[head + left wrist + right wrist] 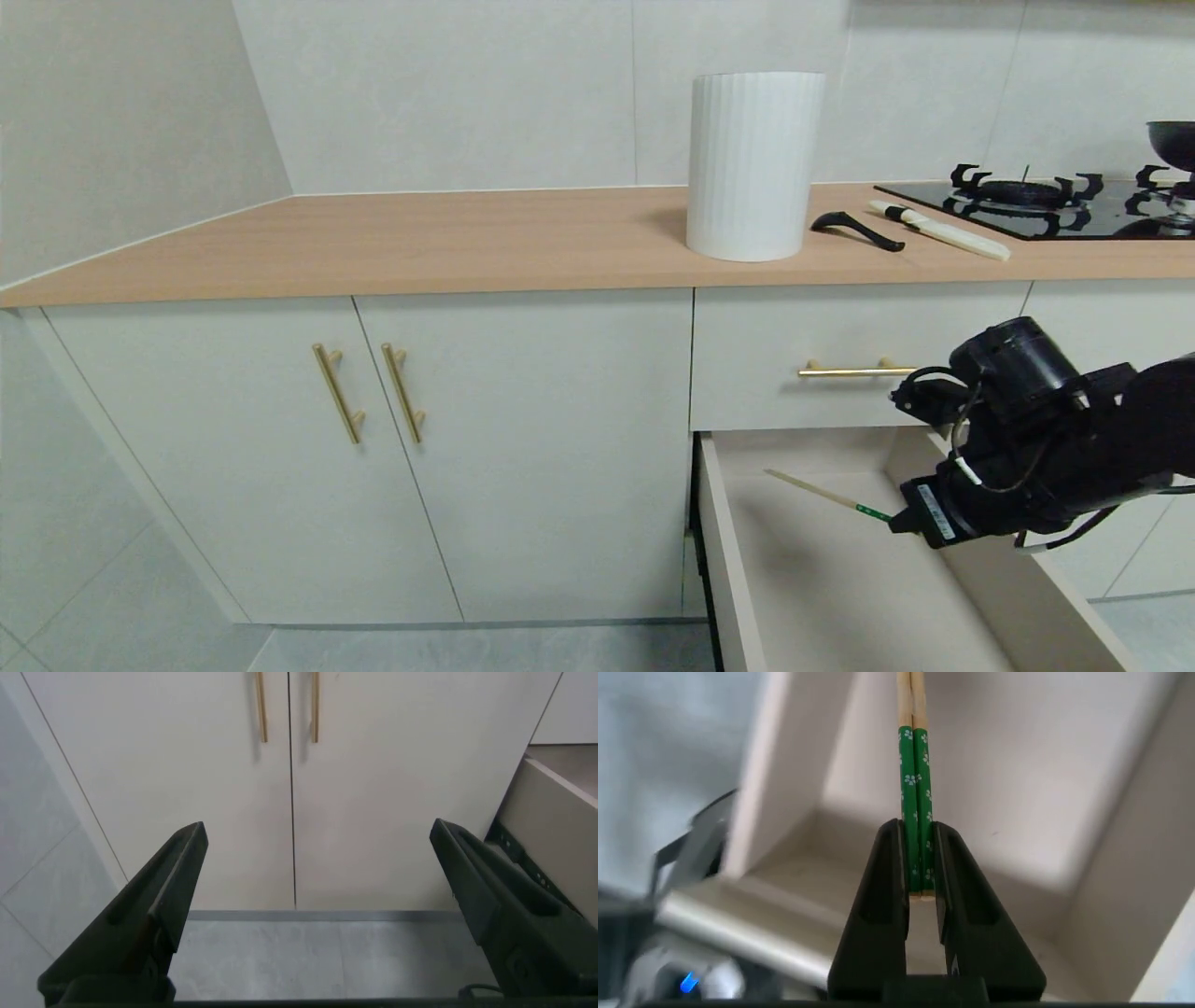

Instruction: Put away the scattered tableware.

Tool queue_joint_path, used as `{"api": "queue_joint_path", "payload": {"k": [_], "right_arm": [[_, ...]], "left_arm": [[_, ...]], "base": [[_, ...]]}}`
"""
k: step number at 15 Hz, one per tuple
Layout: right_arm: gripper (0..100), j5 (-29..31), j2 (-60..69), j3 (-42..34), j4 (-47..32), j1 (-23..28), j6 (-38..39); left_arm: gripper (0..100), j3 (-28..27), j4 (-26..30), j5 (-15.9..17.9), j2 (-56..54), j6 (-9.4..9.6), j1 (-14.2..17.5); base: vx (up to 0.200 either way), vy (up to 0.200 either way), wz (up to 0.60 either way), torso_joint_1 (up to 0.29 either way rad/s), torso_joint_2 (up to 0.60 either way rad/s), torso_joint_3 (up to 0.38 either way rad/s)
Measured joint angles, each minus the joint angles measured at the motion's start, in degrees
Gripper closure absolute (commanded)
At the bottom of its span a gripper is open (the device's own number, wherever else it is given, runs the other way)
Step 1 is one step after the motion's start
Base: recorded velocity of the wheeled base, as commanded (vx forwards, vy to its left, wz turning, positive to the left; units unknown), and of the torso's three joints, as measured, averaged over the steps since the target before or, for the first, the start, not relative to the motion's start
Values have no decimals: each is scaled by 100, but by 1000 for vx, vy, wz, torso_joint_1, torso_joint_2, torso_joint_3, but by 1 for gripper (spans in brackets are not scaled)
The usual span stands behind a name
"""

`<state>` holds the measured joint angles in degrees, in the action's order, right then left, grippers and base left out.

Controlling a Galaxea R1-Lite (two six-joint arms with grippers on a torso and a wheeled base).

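Right hand (918,833): I see it clamped on chopsticks (912,756), tips pointing ahead into the open drawer (724,532) below it.
Left hand (318,835): spread wide apart, cabinet doors (392,784) ahead.

No words can be read. A white label (936,524) is seen on the right gripper (893,519), its print too small.

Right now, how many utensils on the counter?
2: black utensil right of the canister, cream utensil beside it by the hob. The canister may hide more.
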<state>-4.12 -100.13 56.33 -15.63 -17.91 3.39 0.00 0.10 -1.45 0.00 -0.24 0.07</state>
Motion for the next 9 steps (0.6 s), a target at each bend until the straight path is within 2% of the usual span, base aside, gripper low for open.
{"api": "queue_joint_path", "payload": {"k": [4, 9], "right_arm": [[100, 271, -1167, -33, 1164, -144, 600], [100, 625, -2380, -11, 2060, -278, 844]], "left_arm": [[0, 0, 0, 0, 0, 0, -2], [0, 0, 0, 0, 0, 0, -2]], "base": [[0, 0, 0, 0, 0, 0], [0, 0, 0, 0, 0, 0]]}}
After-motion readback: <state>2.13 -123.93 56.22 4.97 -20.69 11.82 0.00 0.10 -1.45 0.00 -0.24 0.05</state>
